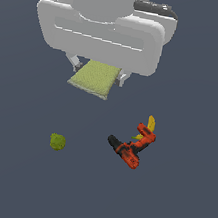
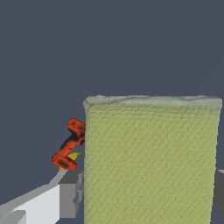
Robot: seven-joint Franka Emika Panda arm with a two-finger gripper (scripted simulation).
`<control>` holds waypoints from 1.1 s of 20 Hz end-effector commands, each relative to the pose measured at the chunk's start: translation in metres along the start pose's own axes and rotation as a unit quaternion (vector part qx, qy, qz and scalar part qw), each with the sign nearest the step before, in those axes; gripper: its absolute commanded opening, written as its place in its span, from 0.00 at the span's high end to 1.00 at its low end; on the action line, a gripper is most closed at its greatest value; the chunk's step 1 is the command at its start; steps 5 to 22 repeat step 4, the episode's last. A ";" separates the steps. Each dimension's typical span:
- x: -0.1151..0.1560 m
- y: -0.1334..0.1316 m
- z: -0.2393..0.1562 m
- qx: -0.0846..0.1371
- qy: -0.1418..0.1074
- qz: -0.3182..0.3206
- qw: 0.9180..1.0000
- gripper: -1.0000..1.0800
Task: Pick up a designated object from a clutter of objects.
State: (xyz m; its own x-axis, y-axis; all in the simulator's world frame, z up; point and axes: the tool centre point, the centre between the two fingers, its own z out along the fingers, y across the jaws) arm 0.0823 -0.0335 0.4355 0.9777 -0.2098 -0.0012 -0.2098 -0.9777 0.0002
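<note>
The exterior view takes in the whole scene: the white Panda hand fills the upper part of the picture, and its gripper (image 1: 96, 73) sits over the near end of the pale yellow-green sponge pad (image 1: 93, 79). One light grey finger (image 1: 74, 62) shows at the pad's edge toward the exterior view's left, another at the edge toward the right, so the pad lies between them. Whether the pad rests on the dark blue-grey floor (image 1: 12, 180) or is raised off it cannot be told from this angle.

Well apart from the pad, lower in that view, lie the other things. The olive-green ball (image 1: 57, 141) sits alone toward the exterior view's left. Toward the right lies the red-and-black power drill (image 1: 131, 148) on its side, with a small yellow curved piece (image 1: 151, 122) just beside its upper end (touching or not is unclear).

The wrist view shows what the outside camera cannot: the pad (image 2: 151, 162) close up, its woven sponge texture and a paler thin edge along its far end, filling the span between the two grey fingers (image 2: 70, 194). The fingers stand narrowed to the pad's width, against its two long sides, gripping it. Beyond one finger the drill (image 2: 70, 146) appears, with a sliver of yellow (image 2: 72, 156) beside it. The ball is outside this view.
</note>
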 end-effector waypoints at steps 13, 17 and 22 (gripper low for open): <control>0.001 -0.001 -0.003 0.000 0.001 0.000 1.000 1.00; 0.001 -0.001 -0.003 0.000 0.001 0.000 1.000 1.00; 0.001 -0.001 -0.003 0.000 0.001 0.000 1.000 1.00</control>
